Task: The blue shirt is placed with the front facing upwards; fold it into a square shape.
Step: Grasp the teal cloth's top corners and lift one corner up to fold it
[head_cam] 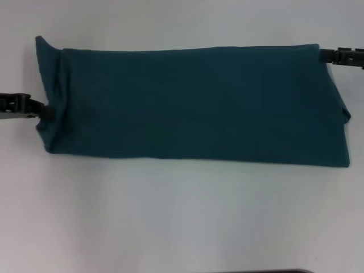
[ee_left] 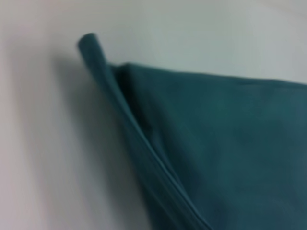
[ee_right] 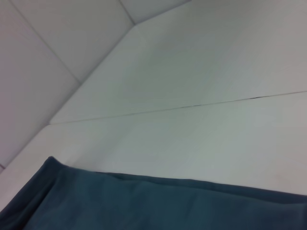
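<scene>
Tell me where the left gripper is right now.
In the head view the left gripper sits at the left end of the blue shirt, level with its middle, low on the white table; the right gripper is at the far right corner.

The blue shirt lay folded into a long, wide band across the white surface, plain dark teal side up, with no lettering showing. Its long edges ran nearly straight from left to right. At the left end the cloth bunched and creased, one corner curling upward. At the right end a lower layer stuck out slightly past the top one.
</scene>
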`<state>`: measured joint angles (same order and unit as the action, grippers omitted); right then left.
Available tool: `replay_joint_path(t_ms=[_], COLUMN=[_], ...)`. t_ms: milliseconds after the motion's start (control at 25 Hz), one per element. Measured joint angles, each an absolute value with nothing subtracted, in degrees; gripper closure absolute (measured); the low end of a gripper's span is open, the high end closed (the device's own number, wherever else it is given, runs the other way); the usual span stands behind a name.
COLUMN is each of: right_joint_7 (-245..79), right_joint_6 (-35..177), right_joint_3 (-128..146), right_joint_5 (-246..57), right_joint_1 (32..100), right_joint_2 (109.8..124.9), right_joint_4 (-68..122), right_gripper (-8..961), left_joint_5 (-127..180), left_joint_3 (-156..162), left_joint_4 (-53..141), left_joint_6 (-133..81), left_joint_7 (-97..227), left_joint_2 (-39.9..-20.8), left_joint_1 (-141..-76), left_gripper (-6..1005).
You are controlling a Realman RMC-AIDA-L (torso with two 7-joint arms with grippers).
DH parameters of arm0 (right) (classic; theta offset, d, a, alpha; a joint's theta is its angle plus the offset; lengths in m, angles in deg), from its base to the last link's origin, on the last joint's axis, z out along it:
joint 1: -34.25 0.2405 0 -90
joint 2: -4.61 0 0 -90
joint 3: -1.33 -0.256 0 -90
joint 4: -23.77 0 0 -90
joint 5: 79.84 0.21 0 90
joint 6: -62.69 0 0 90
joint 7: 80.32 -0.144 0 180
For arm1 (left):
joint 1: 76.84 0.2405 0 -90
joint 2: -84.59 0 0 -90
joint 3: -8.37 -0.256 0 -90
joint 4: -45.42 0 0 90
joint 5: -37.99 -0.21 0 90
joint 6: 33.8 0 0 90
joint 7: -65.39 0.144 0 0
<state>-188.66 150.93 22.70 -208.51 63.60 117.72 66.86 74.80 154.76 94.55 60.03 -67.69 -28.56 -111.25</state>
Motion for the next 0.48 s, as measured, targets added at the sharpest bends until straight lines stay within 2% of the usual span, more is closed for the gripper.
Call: replay_joint_path(t_ms=[160,360,480], right_joint_7=[-187.2,-185.2,-182.7], right_joint_6=[150.4,148.2,146.1], right_joint_3=[22.8,22.8,22.8], right_joint_5=[-208.4,-207.9,-207.7], right_joint_1=[64.6,65.8,66.8], right_joint_2=[119.51,120.57,121.15], right_joint_4=[66.4,62.6,58.8], right_gripper=[101,118,249], left_joint_5=[81.1,87.7,88.6], left_joint_3=[154.9,154.9,155.1], left_joint_4=[94.6,94.6,94.5], left_joint_6=[63.8,66.6,66.8], left_joint_7=[-64.4,-61.6,-61.0], left_joint_2=[-28.74,-28.83,-28.85], left_joint_1=[-110.6,-110.0,-109.9], left_gripper=[979,976,975])
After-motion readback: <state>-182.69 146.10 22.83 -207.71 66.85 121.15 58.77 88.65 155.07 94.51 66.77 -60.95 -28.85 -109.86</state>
